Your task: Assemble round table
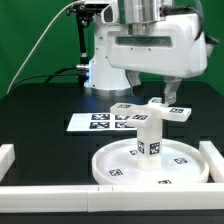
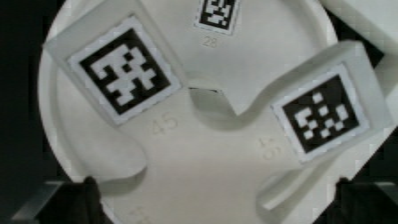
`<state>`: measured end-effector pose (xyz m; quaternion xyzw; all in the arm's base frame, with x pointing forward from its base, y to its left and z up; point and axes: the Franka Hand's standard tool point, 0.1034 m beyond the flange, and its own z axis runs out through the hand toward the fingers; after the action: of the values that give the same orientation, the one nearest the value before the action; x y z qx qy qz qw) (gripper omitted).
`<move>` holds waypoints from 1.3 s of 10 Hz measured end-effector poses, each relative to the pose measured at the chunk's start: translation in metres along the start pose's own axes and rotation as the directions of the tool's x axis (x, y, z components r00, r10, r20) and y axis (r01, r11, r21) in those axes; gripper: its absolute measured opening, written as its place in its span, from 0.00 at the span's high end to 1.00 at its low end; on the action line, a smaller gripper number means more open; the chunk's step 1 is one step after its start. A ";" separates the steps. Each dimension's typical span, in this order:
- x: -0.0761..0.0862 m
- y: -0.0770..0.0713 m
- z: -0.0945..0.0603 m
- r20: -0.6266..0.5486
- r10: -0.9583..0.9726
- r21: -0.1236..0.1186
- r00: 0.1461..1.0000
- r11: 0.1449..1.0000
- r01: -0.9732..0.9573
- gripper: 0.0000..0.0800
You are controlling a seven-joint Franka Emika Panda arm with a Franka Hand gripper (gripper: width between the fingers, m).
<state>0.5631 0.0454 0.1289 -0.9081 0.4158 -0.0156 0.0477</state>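
The large rimmed round disc [image 1: 112, 172] lies flat near the front of the table. The short cylinder leg [image 1: 150, 138] stands upright at its centre. On top of the leg sits the cross-shaped foot piece [image 1: 150, 110], its tagged arms spread out level. My gripper [image 1: 162, 95] hangs just above the foot piece, a little toward the exterior view's right. In the wrist view two tagged arms of the foot piece [image 2: 128, 72] fill the frame, with the white disc [image 2: 196, 185] beneath. The gripper [image 2: 210, 202] is open, its dark fingers [image 2: 54, 200] far apart at the picture's corners, gripping nothing.
The marker board [image 1: 97, 122] lies flat behind the disc, toward the exterior view's left. Long white border walls run along the front [image 1: 60, 198], the left [image 1: 8, 158] and the right [image 1: 214, 158]. The robot's white base [image 1: 100, 70] stands at the back.
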 end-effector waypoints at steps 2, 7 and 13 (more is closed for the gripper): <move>-0.004 -0.002 0.002 -0.009 -0.258 -0.001 0.966 0.966 0.258 0.19; -0.004 -0.003 0.002 -0.004 -0.720 -0.040 0.694 0.693 0.720 0.19; -0.001 -0.001 0.002 0.038 -0.977 -0.067 0.211 0.208 0.976 0.19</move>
<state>0.5634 0.0466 0.1268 -0.9686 -0.2465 -0.0320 -0.0099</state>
